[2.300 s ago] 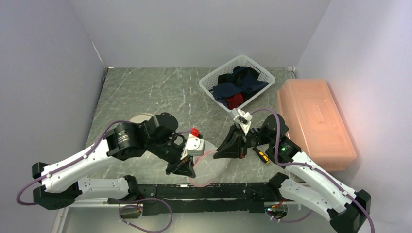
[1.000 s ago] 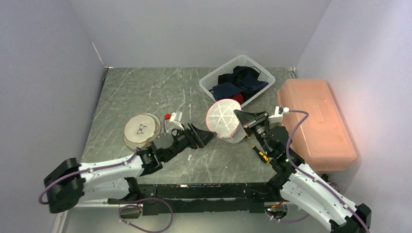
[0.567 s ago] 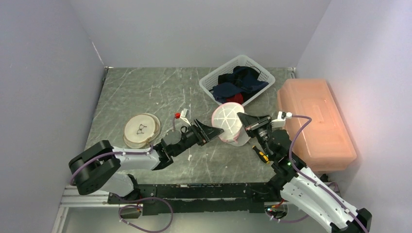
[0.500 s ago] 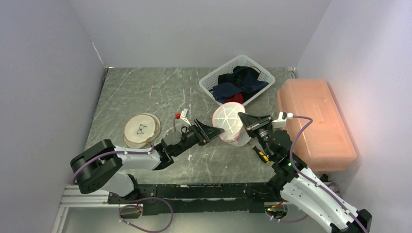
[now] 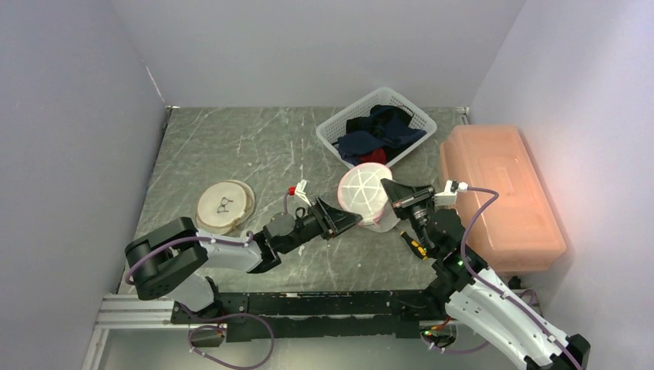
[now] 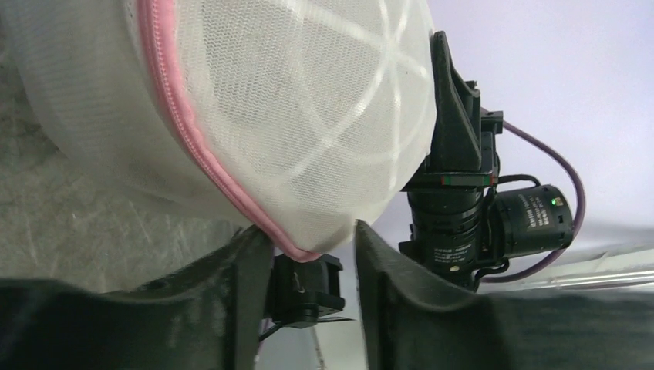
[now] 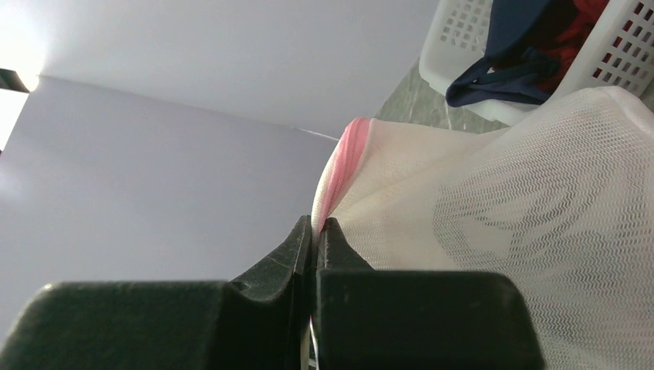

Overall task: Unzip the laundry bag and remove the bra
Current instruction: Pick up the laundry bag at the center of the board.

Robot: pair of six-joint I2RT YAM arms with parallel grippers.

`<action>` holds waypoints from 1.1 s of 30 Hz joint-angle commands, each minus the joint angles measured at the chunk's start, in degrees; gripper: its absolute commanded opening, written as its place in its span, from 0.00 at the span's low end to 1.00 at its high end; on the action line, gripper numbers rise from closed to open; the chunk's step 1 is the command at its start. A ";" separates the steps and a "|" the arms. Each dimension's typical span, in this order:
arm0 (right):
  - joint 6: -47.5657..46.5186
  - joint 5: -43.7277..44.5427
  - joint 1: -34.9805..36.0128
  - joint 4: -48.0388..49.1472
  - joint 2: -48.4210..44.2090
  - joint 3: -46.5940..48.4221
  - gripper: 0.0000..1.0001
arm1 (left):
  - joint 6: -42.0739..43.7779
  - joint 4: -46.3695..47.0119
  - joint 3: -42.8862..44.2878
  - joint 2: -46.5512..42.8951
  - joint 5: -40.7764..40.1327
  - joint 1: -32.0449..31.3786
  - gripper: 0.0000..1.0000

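The laundry bag (image 5: 362, 193) is a round white mesh pouch with a pink zipper seam (image 6: 202, 154), held up off the table at centre. My right gripper (image 5: 387, 186) is shut on its pink edge (image 7: 339, 181) from the right. My left gripper (image 5: 352, 219) reaches in low from the left. Its jaws stand apart around the bag's bottom rim (image 6: 305, 250), and one finger (image 6: 251, 262) touches the seam. Through the mesh I cannot tell what the bag holds. A round beige pouch with a small dark print lies on the table at left.
A white basket (image 5: 333, 132) of dark and red clothes stands at the back, just behind the bag. A closed orange box (image 5: 493, 193) fills the right side. A yellow-and-black screwdriver (image 5: 415, 247) lies beside the right arm.
My left arm has stretched to the right, up to the bag, and its jaws have opened around the bottom rim. The right gripper has kept its hold, and the bag has shifted slightly right.
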 commanded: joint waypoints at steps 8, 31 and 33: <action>1.80 -0.04 0.22 2.93 -0.74 -0.64 0.00 | -0.16 3.92 1.02 0.21 -1.14 -0.33 0.41; -33.09 -7.67 0.20 -25.59 -6.98 6.50 0.82 | 6.44 -36.19 -3.52 -22.44 -6.13 3.45 0.03; -33.87 -9.47 0.20 -25.33 -7.24 4.85 0.81 | 7.12 -39.91 -4.13 -23.87 -5.30 4.82 0.03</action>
